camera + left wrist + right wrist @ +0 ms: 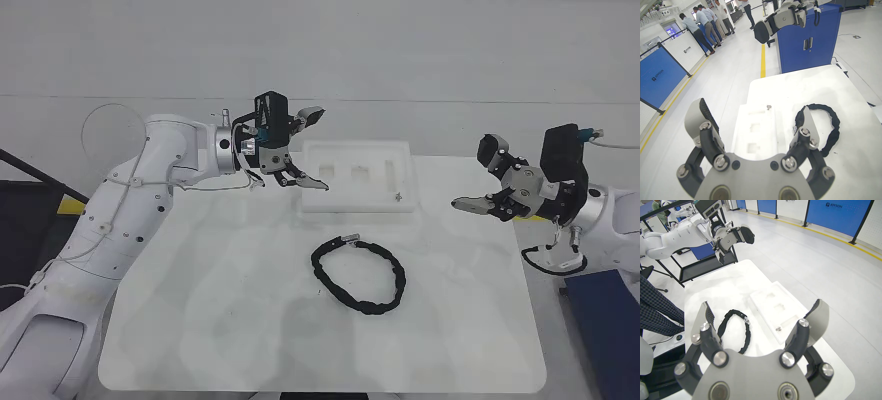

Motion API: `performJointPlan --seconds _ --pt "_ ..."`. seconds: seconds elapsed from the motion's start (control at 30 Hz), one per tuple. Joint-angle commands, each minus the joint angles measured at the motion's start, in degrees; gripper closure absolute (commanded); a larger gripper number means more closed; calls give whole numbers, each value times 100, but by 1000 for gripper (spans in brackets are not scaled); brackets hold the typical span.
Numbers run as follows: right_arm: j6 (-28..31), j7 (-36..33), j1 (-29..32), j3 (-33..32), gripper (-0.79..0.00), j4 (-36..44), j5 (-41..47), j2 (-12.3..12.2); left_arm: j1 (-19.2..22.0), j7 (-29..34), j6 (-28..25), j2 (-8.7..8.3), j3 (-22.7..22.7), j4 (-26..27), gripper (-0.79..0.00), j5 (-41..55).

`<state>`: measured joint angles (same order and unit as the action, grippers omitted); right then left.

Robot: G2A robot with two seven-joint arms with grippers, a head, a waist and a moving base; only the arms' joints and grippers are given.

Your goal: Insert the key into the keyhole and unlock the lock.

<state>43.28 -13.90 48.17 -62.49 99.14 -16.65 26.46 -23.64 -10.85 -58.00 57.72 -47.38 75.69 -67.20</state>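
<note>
Key (778,329): small, metal, lying flat on the rim of the white foam tray (322,198). It sits at the tray corner toward the right arm and the table's middle, just beside the end recess and not inside any recess. It is too small for its long axis to be told with confidence. Lock (360,275): a loop sleeved in black fabric, flat on the white table (200,300), near the tray but apart from it, on the robot's side. Its metal cylinder end (747,321) lies on the tray side of the loop, apart from the key. Right gripper (472,175): jaws spread wide, holding nothing, held above the table's end off the key end of the tray. It is clearly the nearer of the two to the key, which lies ahead of it and lower. Left gripper (318,150): likewise wide open and empty, held at the opposite end of the tray, with the tray's whole length between it and the key. Judgement: no step of the task is begun; picking up the key suits the right arm, and the left is placed to steady the lock. Obstacles: none between the right gripper and the key, though a thin key lying flush on foam beside a recess edge may be awkward to pinch. Beyond the table: a blue cabinet (808,37).
</note>
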Motion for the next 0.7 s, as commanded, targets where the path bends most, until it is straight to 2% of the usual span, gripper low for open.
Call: performJointPlan --seconds 0.0,0.5,0.67 --pt "0 0 0 0 -785 0 0 0 0 0 0 0 0 0 -784 0" --pt "0 0 0 0 -785 0 0 0 0 0 0 0 0 0 -784 0" --pt "-596 -142 152 154 -785 68 -341 76 0 -1 0 0 0 0 -785 0"
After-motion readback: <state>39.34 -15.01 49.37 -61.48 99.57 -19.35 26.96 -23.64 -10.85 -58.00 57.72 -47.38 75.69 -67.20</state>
